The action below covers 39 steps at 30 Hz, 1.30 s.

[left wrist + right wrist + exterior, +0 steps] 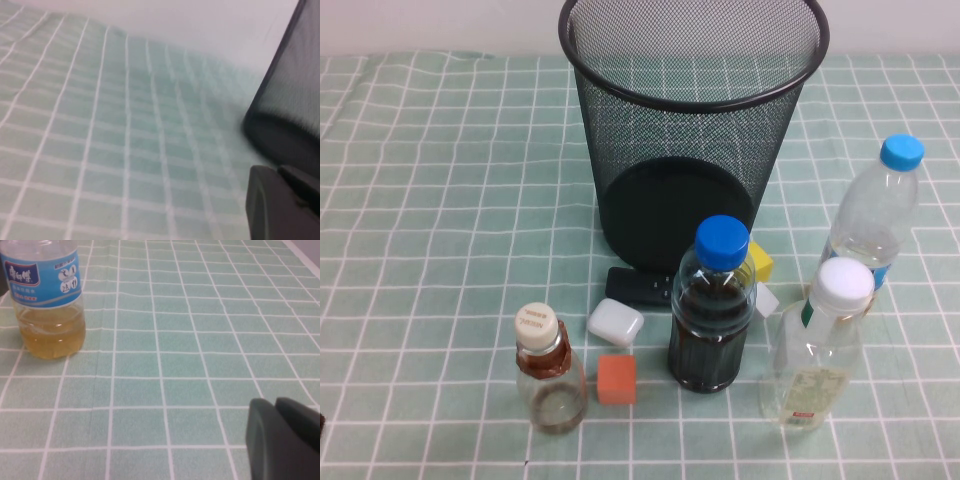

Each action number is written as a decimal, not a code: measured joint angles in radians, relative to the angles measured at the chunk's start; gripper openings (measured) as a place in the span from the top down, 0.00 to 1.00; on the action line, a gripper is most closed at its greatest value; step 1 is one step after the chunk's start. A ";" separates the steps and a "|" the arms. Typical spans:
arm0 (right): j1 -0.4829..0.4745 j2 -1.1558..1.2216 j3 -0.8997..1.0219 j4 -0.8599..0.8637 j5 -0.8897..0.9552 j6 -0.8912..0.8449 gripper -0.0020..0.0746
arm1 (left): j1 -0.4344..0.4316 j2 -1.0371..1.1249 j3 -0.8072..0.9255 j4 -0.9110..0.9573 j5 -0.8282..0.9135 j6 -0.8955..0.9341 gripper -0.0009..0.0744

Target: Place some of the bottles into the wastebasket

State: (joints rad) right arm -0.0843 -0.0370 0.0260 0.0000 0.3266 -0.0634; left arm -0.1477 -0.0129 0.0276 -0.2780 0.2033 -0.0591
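Standing upright before wastebasket (690,120): squat bottle (550,375), white-capped bottle (817,350). Hovering low over tablecloth (430,200): left gripper (282,205), right gripper (282,437), both jaws shut.

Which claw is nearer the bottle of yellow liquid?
Right. The right claw sits close to the bottle of yellow liquid, which its camera shows; the left claw sits beside the wastebasket.
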 joint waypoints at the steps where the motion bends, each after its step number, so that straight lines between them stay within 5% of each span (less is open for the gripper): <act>1: 0.000 0.000 0.000 0.006 0.000 0.000 0.98 | 0.000 0.000 0.000 -0.047 -0.029 -0.006 0.99; 7: 0.000 0.000 0.000 0.000 0.000 0.000 0.98 | 0.000 0.000 0.000 -0.260 -0.154 -0.049 0.99; 19: 0.000 0.000 0.000 0.000 0.000 0.000 0.98 | -0.045 0.240 -0.546 -0.158 0.488 0.169 0.99; 23: 0.000 0.000 0.000 0.000 0.000 0.000 0.98 | -0.158 0.413 -0.688 -0.100 0.544 0.237 0.99; 30: 0.000 0.000 0.000 0.006 0.000 0.002 0.98 | -0.472 0.694 -0.778 0.083 0.442 0.194 0.99; 39: 0.000 0.000 0.000 0.000 0.000 0.000 0.98 | -0.617 0.820 -0.626 0.089 -0.049 0.190 0.99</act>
State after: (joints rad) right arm -0.0843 -0.0370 0.0260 0.0000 0.3266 -0.0635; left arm -0.7652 0.8074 -0.5986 -0.1890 0.1539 0.1312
